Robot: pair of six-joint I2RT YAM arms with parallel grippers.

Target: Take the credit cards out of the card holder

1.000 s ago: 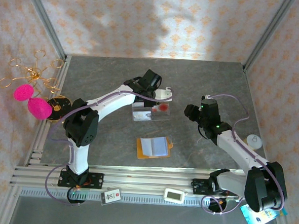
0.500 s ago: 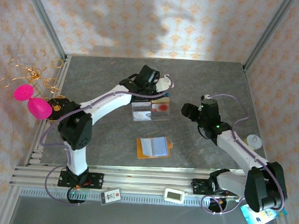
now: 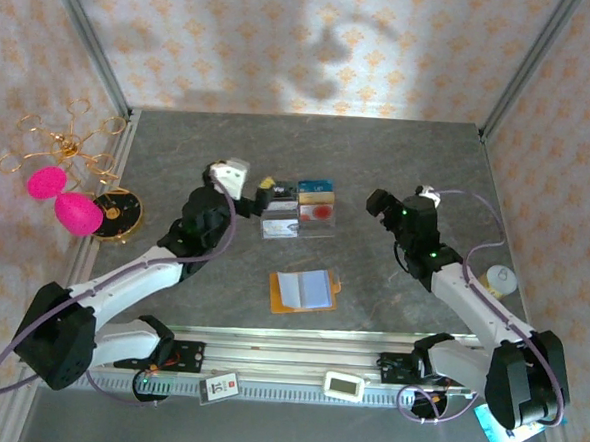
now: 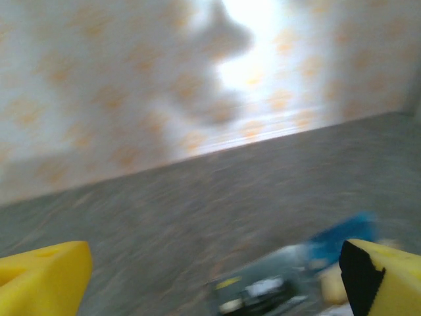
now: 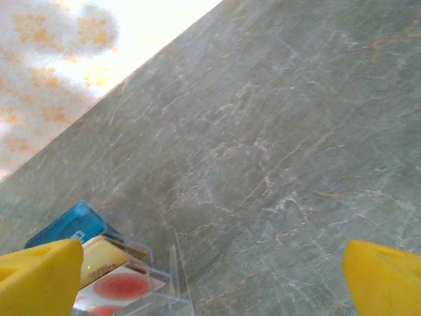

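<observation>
Top external: the wallet (image 3: 304,292) lies open on the counter (image 3: 409,158), nearer the bases than both hands. The left hand (image 3: 257,186) is just left of the tray (image 3: 298,221); the right hand (image 3: 378,202) is apart on its right. Cards (image 3: 317,194) sit in the tray.

Left wrist: blurred; fingers (image 4: 41,284) wide apart, tray (image 4: 263,293) ahead.

Right wrist: fingers (image 5: 385,280) wide apart; cards (image 5: 105,257) are beside the left finger.

I see the card holder (image 3: 304,292) as orange outside and pale blue-grey inside. The table (image 3: 398,167) is grey with paler marble veining. The walls (image 3: 286,40) are cream with an orange floral repeat. The pads (image 5: 39,276) on the right gripper (image 5: 212,275) are yellow. The tray (image 5: 174,263) shows a blue credit card (image 5: 69,224) and a gold-yellow credit card (image 5: 105,258).
</observation>
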